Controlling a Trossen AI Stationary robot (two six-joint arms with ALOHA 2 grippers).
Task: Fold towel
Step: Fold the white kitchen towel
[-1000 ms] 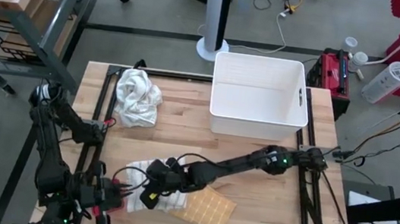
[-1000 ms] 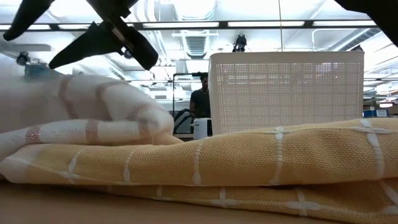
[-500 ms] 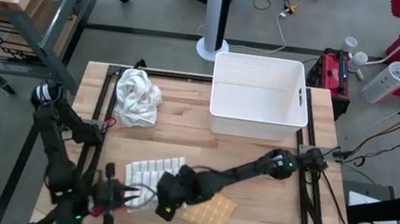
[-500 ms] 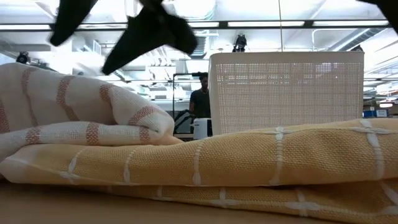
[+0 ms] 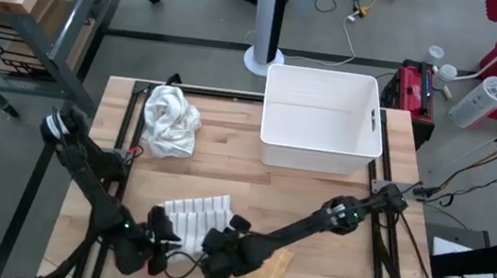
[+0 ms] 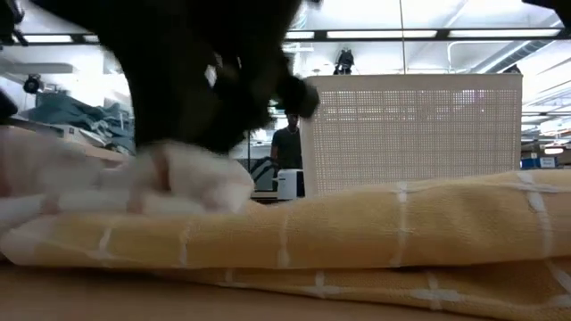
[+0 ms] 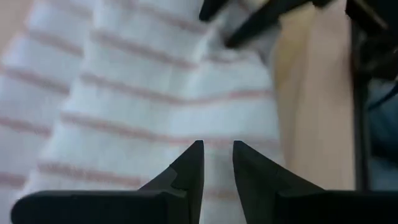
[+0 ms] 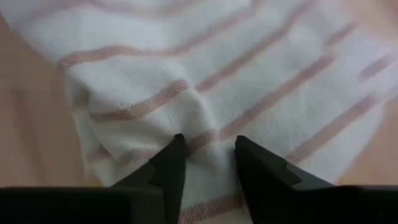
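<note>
Towel (image 5: 196, 216), white with reddish stripes, lies near the front edge of the surface (image 5: 226, 169), left of centre, partly over a yellow cloth (image 5: 269, 267) that shows just to its right. In the low view the yellow cloth (image 6: 357, 232) fills the foreground, with the towel (image 6: 107, 192) heaped on its left end.

Right claw (image 8: 205, 144) is on the towel's (image 8: 205, 62) edge; its fingers (image 8: 171, 162) stand a little apart with a raised fold of striped cloth between the tips, but whether they pinch it cannot be told. From above, the right claw (image 5: 221, 250) sits at the towel's front right corner, its arm stretched across from the right side.

Left claw (image 7: 217, 149) hovers at the striped towel (image 7: 124, 93) with its fingers (image 7: 189, 165) narrowly apart and nothing seen between them. From above, the left claw (image 5: 160, 240) is at the towel's front left corner, close to the right one.

Farther back, a white bin (image 5: 323, 120) stands right of centre, and a crumpled white cloth (image 5: 171, 120) lies at the back left. In the low view a person (image 6: 287, 143) stands in the room beyond the bin (image 6: 410, 129).
</note>
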